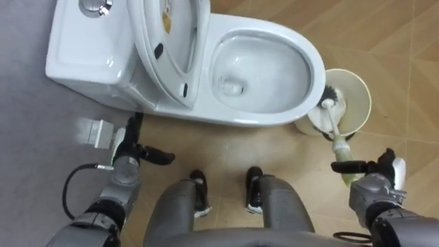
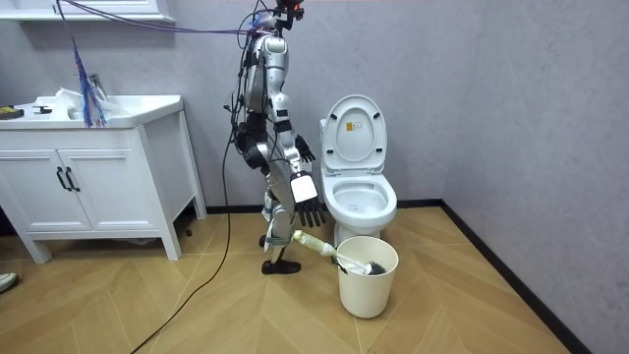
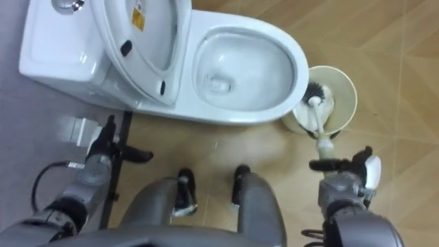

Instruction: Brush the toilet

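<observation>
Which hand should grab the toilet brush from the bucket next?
Right. The right hand is open beside the brush handle, which sticks out of the bucket on that side. The left hand hangs open near the toilet tank, far from it.

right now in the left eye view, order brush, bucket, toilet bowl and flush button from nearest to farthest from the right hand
From the right hand:
1. brush: handle end right at the hand, head in the bucket.
2. bucket: just beyond, on the floor.
3. toilet bowl: ahead and to the left.
4. flush button: far left, on the tank.
</observation>
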Available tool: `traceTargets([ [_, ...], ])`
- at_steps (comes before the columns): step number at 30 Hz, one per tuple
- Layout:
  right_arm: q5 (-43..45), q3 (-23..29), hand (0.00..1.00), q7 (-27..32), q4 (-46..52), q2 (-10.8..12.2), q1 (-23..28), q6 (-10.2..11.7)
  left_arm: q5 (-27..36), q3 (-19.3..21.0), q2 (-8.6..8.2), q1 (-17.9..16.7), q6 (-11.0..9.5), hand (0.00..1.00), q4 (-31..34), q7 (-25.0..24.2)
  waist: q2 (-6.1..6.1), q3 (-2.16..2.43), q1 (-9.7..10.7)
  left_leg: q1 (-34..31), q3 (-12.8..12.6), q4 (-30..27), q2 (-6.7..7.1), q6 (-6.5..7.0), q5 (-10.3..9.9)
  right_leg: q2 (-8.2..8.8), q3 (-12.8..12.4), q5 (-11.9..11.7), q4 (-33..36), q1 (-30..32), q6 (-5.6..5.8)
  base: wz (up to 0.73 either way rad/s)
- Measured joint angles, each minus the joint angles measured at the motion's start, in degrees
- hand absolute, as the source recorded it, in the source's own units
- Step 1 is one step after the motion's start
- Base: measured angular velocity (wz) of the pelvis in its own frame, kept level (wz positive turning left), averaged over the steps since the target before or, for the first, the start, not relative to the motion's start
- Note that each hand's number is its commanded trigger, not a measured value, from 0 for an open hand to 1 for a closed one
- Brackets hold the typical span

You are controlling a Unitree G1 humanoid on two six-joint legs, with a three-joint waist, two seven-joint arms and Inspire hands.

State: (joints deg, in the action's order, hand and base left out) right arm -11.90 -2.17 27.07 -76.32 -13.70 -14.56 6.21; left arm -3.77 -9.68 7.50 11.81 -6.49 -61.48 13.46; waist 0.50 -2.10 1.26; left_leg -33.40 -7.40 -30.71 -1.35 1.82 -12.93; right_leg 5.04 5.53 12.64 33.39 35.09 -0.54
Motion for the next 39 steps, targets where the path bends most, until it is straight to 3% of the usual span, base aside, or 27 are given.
traceTargets([
  [5, -1.3, -0.8, 0.00, -1.2, 0.0, -0.4, -2.4, -1.0, 3.1, -1.9, 0.41, 1.8, 0.1, 0.00, 0.6, -0.2, 0.65, -0.42, 0.1, -6.9, 0.0, -3.7, -0.09, 0.24, -0.2, 0.10, -0.4, 0.1, 3.6, 6.9, -0.04, 0.01],
  [8, -1.9, -1.1, 0.00, -1.7, 0.0, -0.9, -3.5, -1.3, 3.2, -4.0, 0.22, 2.9, 0.1, 0.00, 1.2, -0.3, 0.55, -0.52, 0.1, -11.3, 0.3, -6.5, -0.10, 0.48, -0.4, 0.68, 0.4, 0.7, 5.8, 10.7, -0.30, 0.16],
  [10, -2.2, -1.2, 0.00, -1.7, 0.0, -1.8, -4.8, -1.3, 3.2, -5.5, 0.32, 3.6, 0.2, 0.00, 3.3, -0.2, 0.16, -1.01, -0.2, -15.0, 1.0, -9.3, -0.05, 0.60, -1.3, 0.88, 0.5, 1.8, 8.8, 14.0, -0.22, 0.17],
  [13, -2.2, -2.0, 0.00, -1.6, 0.2, -2.7, -5.6, -1.2, 3.2, -6.4, 0.52, 4.0, 0.2, 0.00, 5.1, -0.2, -0.22, -1.29, -0.6, -18.2, 1.4, -12.7, -0.14, 0.66, -2.2, 1.00, 0.4, 2.7, 12.0, 17.0, -0.26, 0.04],
  [22, -2.1, -4.5, 0.00, -1.6, 0.8, -6.4, -8.1, -1.8, 3.2, -7.5, 1.57, 5.5, 0.2, 0.00, 8.1, -0.1, -0.19, -1.35, -1.8, -27.9, 1.2, -20.2, 0.00, 0.61, -3.7, 2.99, 0.0, 5.2, 21.5, 27.7, -1.39, 0.05],
  [26, -2.2, -4.6, 0.00, -1.7, 0.8, -6.8, -9.5, -2.0, 3.1, -7.5, 2.58, 5.7, 0.3, 0.00, 9.9, -0.1, -0.18, -1.34, -2.2, -31.1, 1.3, -22.9, 0.03, 0.34, -4.1, 2.93, -0.3, 5.9, 24.3, 31.0, -1.82, 0.05],
  [33, -2.4, -5.6, 0.00, -2.8, 0.8, -7.0, -10.0, -2.2, 3.1, -7.5, 2.76, 6.0, 1.2, 0.00, 12.2, 0.1, -0.25, -1.31, -2.9, -34.1, 1.2, -25.5, 0.03, 0.07, -4.4, 3.63, -0.4, 6.7, 27.6, 34.2, -2.53, 0.05],
  [34, -2.4, -5.6, 0.18, -2.9, 0.8, -7.1, -10.0, -2.3, 3.1, -7.5, 2.76, 5.9, 1.2, 0.00, 12.3, 0.1, -0.26, -1.31, -2.9, -34.1, 1.2, -25.6, 0.02, 0.05, -4.4, 3.64, -0.4, 6.8, 27.8, 34.2, -2.57, 0.00],
  [35, -2.4, -5.6, 0.48, -2.9, 0.9, -7.1, -10.0, -2.4, 3.1, -7.5, 2.76, 5.9, 1.2, 0.00, 12.3, 0.1, -0.26, -1.31, -2.9, -34.1, 1.3, -25.6, 0.04, 0.04, -4.4, 3.66, -0.4, 6.8, 27.8, 34.2, -2.58, 0.00],
  [36, -2.4, -5.6, 0.94, -2.9, 0.8, -7.1, -9.9, -2.5, 3.1, -7.5, 2.76, 5.9, 1.2, 0.00, 12.3, 0.1, -0.27, -1.30, -2.9, -34.1, 1.3, -25.8, 0.06, 0.02, -4.4, 3.68, -0.3, 6.8, 27.9, 34.2, -2.60, 0.00],
  [37, -2.5, -5.6, 1.00, -3.3, 0.8, -7.2, -9.7, -2.5, 3.1, -7.5, 2.76, 5.9, 1.2, 0.00, 12.3, 0.1, -0.28, -1.29, -2.9, -34.2, 1.4, -26.0, 0.14, -0.03, -4.4, 3.69, -0.3, 6.9, 28.2, 34.2, -2.61, 0.04],
  [39, -4.3, -5.6, 1.00, -4.3, 0.8, -7.3, -9.6, -2.5, 3.2, -7.5, 2.76, 6.1, 1.2, 0.00, 12.3, 0.1, -0.33, -1.27, -3.0, -34.2, 1.4, -26.1, 0.24, -0.03, -4.4, 3.74, 0.1, 7.0, 28.3, 34.2, -2.67, 0.04],
])
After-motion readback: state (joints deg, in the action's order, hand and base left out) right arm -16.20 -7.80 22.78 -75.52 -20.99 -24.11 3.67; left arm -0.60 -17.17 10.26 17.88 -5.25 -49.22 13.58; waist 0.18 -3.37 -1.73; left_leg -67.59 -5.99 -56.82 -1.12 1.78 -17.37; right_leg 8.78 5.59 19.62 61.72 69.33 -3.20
